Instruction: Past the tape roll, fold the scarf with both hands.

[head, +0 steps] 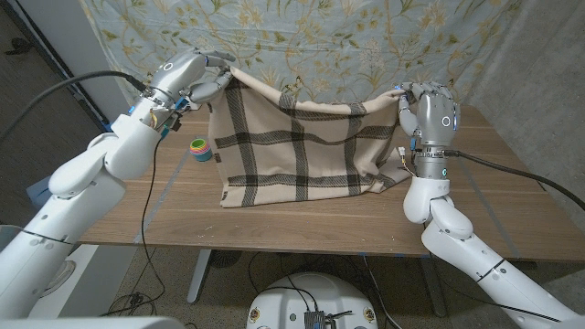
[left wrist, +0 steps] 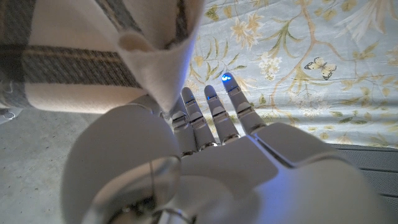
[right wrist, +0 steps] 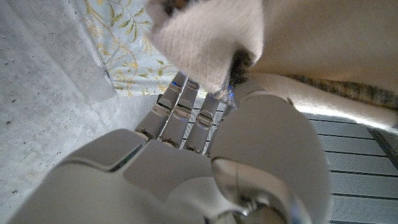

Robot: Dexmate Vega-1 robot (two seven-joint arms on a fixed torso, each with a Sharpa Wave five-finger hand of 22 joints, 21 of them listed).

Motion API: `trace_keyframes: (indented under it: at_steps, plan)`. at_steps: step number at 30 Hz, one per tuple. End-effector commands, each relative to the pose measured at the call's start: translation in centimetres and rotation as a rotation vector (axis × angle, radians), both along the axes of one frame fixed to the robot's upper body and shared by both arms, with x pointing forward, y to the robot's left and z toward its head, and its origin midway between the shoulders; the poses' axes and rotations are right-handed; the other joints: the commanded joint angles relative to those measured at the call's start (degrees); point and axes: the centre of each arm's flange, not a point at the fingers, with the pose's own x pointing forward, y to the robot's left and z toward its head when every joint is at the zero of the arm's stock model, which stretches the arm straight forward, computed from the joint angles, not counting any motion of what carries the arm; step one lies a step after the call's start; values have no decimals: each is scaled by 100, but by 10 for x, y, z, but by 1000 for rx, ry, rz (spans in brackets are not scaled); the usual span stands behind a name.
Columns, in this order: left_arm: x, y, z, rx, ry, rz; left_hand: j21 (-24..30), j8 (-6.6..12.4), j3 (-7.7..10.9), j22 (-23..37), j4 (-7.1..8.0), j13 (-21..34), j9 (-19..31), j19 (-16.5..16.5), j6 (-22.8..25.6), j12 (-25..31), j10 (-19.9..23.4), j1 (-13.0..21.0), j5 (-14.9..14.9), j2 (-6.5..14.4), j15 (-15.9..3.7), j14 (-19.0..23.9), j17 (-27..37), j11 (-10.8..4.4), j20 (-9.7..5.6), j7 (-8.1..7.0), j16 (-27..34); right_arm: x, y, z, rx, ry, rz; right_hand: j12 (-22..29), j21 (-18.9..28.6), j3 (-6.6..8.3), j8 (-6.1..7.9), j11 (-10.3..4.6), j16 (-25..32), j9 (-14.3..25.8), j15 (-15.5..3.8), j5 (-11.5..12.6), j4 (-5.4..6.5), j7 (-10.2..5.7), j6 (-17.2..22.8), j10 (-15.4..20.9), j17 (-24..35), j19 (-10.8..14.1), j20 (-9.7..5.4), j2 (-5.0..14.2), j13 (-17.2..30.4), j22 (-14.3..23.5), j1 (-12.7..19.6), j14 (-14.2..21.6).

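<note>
Raised above the wooden table (head: 302, 228) past the tape roll (head: 200, 149): a cream plaid scarf (head: 302, 151), one top corner pinched in the left hand (head: 196, 82), the other in the right hand (head: 428, 108), lower edge resting on the tabletop. Soft, light, floppy by the look of the sagging top edge; likely to slip from a loose pinch. Best kept gripped at the corners, well into the cloth.

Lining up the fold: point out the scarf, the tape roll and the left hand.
scarf (head: 292, 146), head view, middle of the hanging plaid cloth.
tape roll (head: 200, 149), head view, its coloured side.
left hand (head: 203, 80), head view, back of the hand at the scarf's corner.
</note>
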Motion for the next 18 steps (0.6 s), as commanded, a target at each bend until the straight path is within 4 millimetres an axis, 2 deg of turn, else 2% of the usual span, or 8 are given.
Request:
trace_keyframes:
  at_steps: [1,8,18]
  plan:
    - [25,4,25,12,-40,182,72,73,34,21,35,31,55,-26,-217,31,79,152,25,59,-537,-9,19,-108,11,164,38,37,4,52,-36,13,4,22,37,19,57,-31,-51,794,-809,37,34,4,-22,-19,24,-34,-246,44,-12,19,36,56]
    - [44,1,38,36,-43,264,93,139,42,17,48,56,127,-37,-246,28,63,160,25,58,-525,-31,20,-107,3,171,35,62,10,79,-63,41,-3,13,67,12,74,-28,-91,779,-807,48,40,-3,-20,-28,53,-43,-244,39,-46,18,39,59]
    - [65,-3,54,53,-54,365,126,234,59,9,66,92,229,-51,-291,24,40,172,21,62,-525,-58,22,-107,-6,172,34,89,16,106,-90,71,-7,11,114,12,102,-26,-145,762,-812,67,54,14,-13,-14,91,-45,-236,46,-94,15,45,80]
